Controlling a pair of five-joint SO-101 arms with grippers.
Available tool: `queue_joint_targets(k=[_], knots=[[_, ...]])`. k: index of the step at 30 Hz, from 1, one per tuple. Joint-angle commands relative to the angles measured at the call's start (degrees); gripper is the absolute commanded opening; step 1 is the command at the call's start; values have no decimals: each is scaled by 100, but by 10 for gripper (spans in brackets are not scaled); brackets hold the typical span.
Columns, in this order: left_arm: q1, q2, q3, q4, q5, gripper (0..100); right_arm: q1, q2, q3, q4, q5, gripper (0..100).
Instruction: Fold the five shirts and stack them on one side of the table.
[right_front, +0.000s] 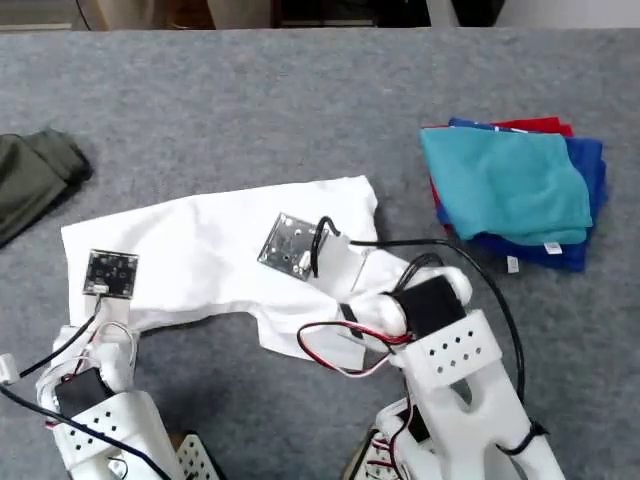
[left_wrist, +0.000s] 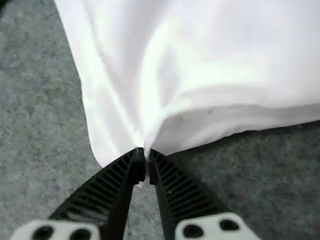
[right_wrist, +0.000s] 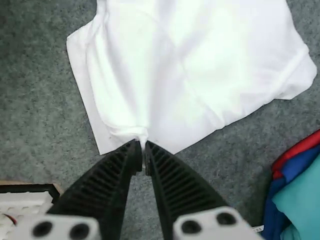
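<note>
A white shirt (right_front: 210, 255) lies spread across the middle of the grey table. My left gripper (left_wrist: 142, 154) is shut on the white shirt (left_wrist: 200, 75), pinching a bunched fold at its near left edge. My right gripper (right_wrist: 142, 146) is shut on the same white shirt (right_wrist: 200, 65) at its near right edge. In the high view both arms stand at the table's front, the left arm (right_front: 100, 290) by the shirt's left end and the right arm (right_front: 400, 310) by its right end. A pile of folded shirts (right_front: 515, 185), teal on blue and red, sits at the right.
A dark olive shirt (right_front: 35, 175) lies crumpled at the table's left edge. The grey table (right_front: 250, 100) stretches bare behind the white shirt. The stack's blue and red edges (right_wrist: 295, 170) show close to the right gripper.
</note>
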Motion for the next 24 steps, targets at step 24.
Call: queue_joint_targets(k=[24], knots=[[-958,-84,554,-1925,404,18,-92,-101,374,281,949,2]])
